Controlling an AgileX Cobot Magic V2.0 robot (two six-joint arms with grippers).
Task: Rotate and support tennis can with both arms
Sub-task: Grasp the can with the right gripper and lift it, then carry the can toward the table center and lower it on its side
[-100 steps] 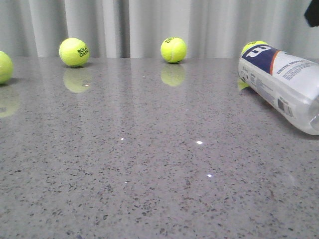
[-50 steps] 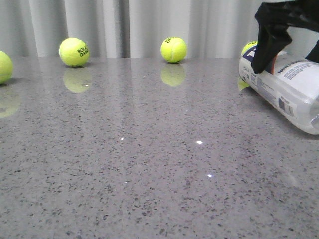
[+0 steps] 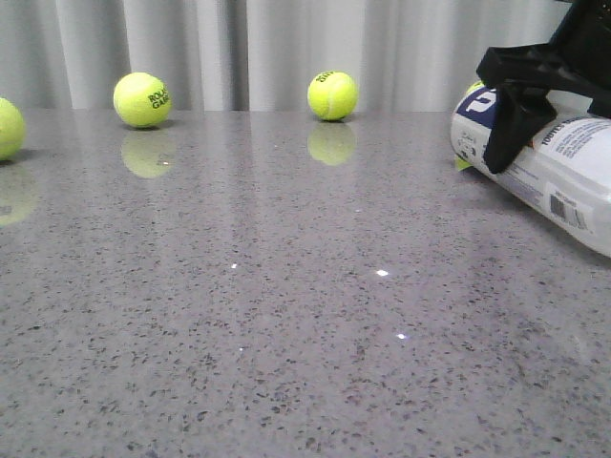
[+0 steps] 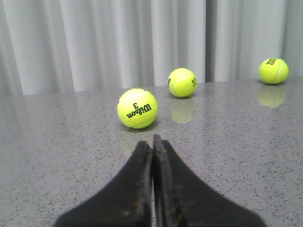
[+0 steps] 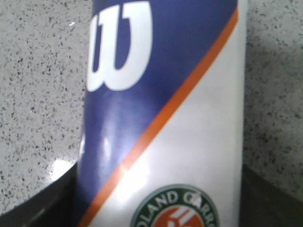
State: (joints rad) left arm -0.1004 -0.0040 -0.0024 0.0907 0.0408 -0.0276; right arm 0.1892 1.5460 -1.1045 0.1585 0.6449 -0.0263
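1. Now, you have the tennis can point(image 3: 563, 176) lying on its side at the far right of the grey speckled table point(image 3: 286, 315), its far end angled toward the curtain and its near end running out of the front view on the right.
2. Your right gripper point(image 3: 535, 105) straddles the can near its navy end, one dark finger point(image 3: 511, 134) draped down the can's left face; the other finger is hidden behind the can.
3. In the right wrist view the can's label point(image 5: 161, 118) fills the space between the two fingers, with the white logo, the orange stripe and a round green emblem showing. The fingers sit right at the can's sides, so it looks clasped.
4. Your left gripper point(image 4: 152, 146) has its fingers pressed together with nothing between them, low over the table.
5. Just beyond that gripper sits a tennis ball point(image 4: 137, 108) printed with an upside-down "Wilson"; two more balls point(image 4: 182, 82) point(image 4: 273, 71) lie farther off by the curtain point(image 4: 118, 42).
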